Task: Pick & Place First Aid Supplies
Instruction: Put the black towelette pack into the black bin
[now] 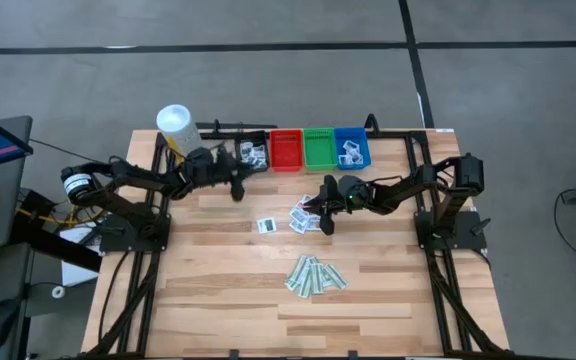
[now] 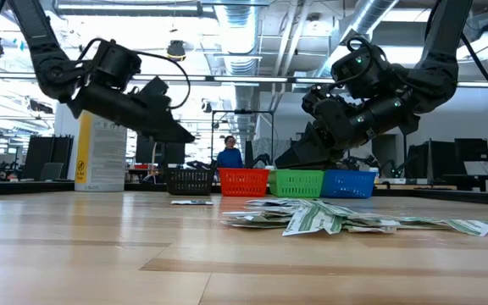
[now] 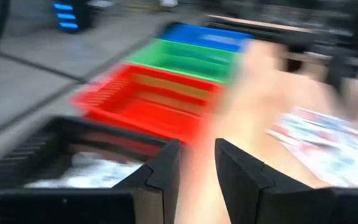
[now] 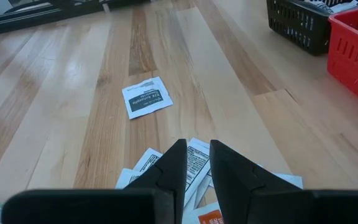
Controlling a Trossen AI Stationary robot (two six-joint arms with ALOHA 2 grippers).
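Left claw [image 1: 238, 187] hangs by the black bin [image 1: 252, 154] at the table's [image 1: 388, 300] far edge, fingers slightly apart, empty. Right claw [image 1: 326, 222], narrow gap, empty, sits over white packets [image 1: 305, 218] mid-table; green strips [image 1: 315, 276] lie nearer the near edge.

Bare wooden table [image 1: 218, 290] fills the lower middle of the high view. Four bins [image 1: 304, 150] and a white canister [image 1: 174, 126] wall off the top edge. Loose packets [image 1: 304, 218] clutter the centre; pale-green strips [image 1: 315, 276] lie just below.
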